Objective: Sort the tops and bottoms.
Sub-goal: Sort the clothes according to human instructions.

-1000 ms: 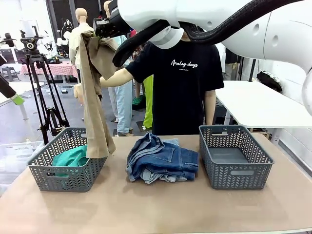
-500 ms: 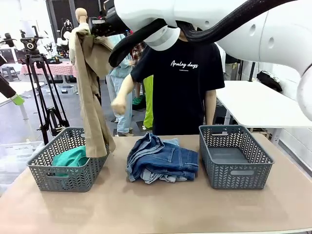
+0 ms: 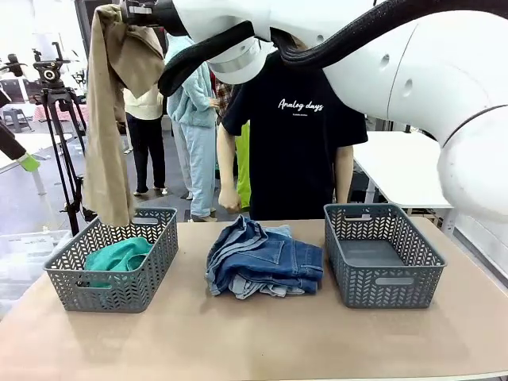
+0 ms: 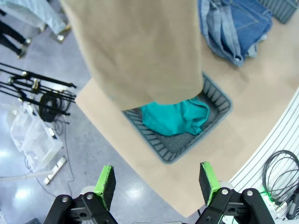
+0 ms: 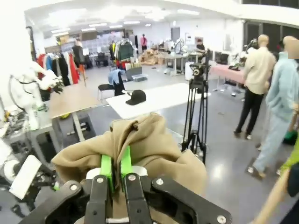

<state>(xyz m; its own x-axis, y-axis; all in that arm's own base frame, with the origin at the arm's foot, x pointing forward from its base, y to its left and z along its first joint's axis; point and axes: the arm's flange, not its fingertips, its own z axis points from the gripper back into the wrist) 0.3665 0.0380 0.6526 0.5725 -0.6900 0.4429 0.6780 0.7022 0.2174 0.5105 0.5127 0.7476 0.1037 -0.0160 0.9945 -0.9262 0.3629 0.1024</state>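
The tan shirt pinched between the green rubbery pads of the right gripper is soft, matt woven cloth. Beyond the fingers of the left gripper, the teal top is smooth matt fabric in a grey moulded-plastic lattice basket on a matt tan table; the denim looks coarser, faded.

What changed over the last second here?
The right gripper, shut on the tan shirt, carried it higher and toward the robot's left; its hem now hangs over the left basket. The person's hand dropped to their side. The teal top, denim pile and right basket stayed put.
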